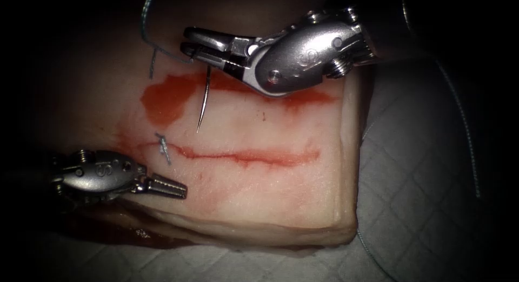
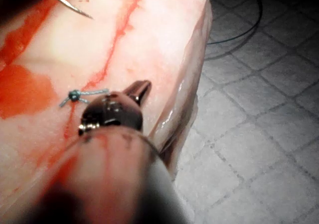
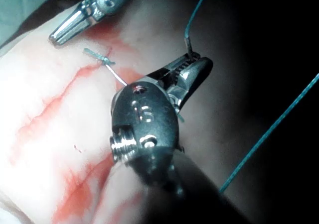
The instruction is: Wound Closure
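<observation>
Right tool (image 1: 192,47) fingers grip the needle (image 1: 204,101) near its tail, tip hanging toward the cut (image 1: 243,155), clear of tissue (image 1: 281,195); left tool (image 1: 172,187) fingers closed, empty, at the tissue's near edge.

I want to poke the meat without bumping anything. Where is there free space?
Free: the tissue right of the knot, along the cut to its far edge. Crowded: upper left, where the right tool holds the needle and thread, and lower left, by the shut, empty left tool.
</observation>
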